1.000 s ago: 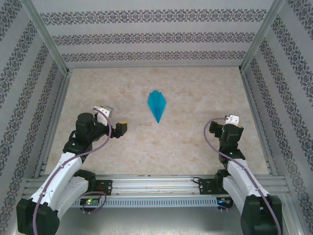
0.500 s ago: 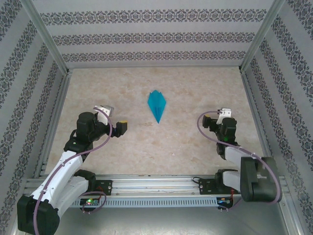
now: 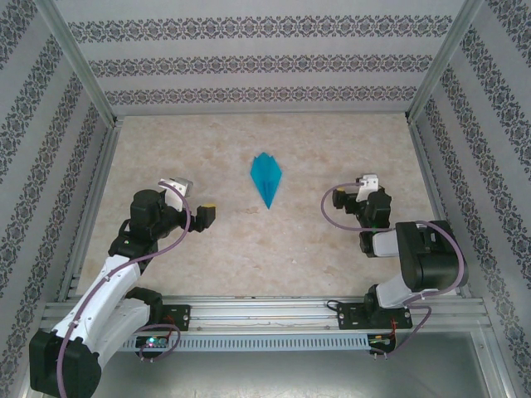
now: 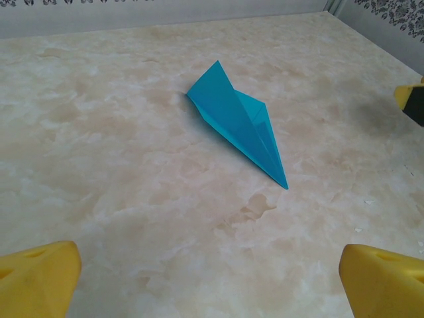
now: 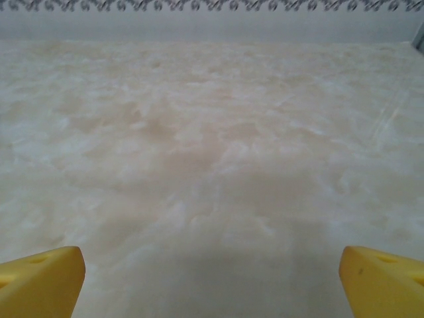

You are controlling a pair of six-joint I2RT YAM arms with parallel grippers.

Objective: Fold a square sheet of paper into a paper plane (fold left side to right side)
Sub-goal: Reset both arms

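Right jaws swung inward (arm (image 3: 423,253) folded).

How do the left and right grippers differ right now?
The left gripper faces the paper plane; the right gripper faces plain tabletop. The left arm reaches out slanted; the right arm is folded up near its base. Both are open and empty.

Soft, even light makes the table (image 3: 274,257) bright, the paper plane (image 4: 242,126) looks sharp with just a thin shadow under it, and a dim grey patch sits closest to the right wrist camera.
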